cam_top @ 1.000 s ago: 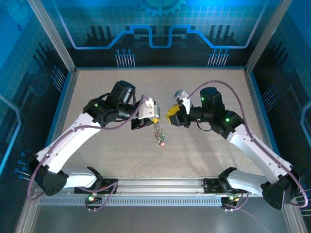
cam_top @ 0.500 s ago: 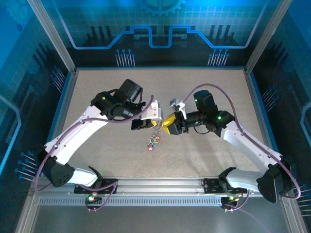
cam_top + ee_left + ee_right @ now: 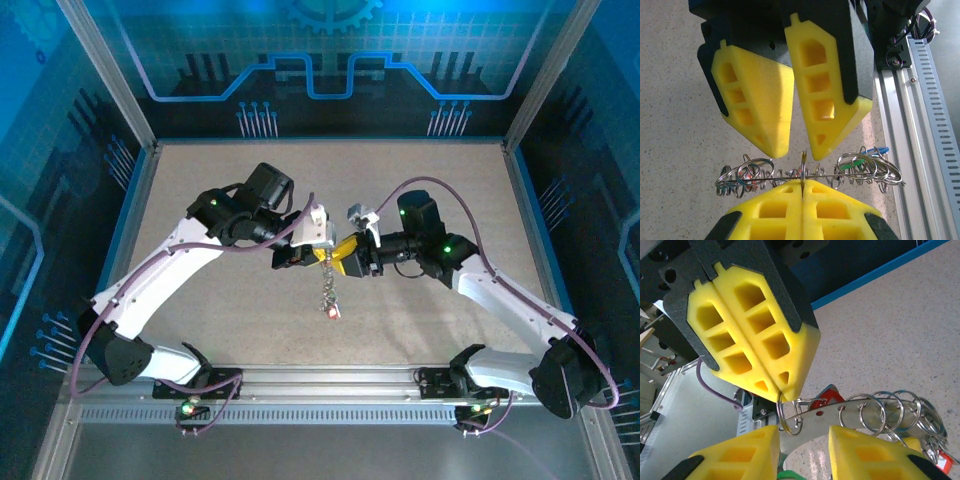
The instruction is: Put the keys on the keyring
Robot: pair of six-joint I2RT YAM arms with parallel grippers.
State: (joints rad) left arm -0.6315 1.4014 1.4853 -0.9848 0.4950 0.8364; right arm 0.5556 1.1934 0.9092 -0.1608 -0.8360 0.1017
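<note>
Speckled beige table (image 3: 400, 180) inside a blue-lit booth with an aluminium frame. Both arms reach in and meet over the middle of the table.

Left gripper (image 3: 803, 192): yellow pads pressed flat together, with a small split ring pinched in the seam at the tips. Keyring is off the table, seen edge-on as a line running across the left wrist view.

Small split rings (image 3: 756, 170) bunch along it on both sides of the pinch. Green and blue tags sit on the rail side, a red tag (image 3: 832, 392) near the left pads.

Right gripper (image 3: 799, 147): fingers apart, tips just beside the ring and facing the left pads. Cannot tell whether they touch the wire.

From above, the keys (image 3: 328, 290) hang in a short string below the two grippers, a red tag lowest
</note>
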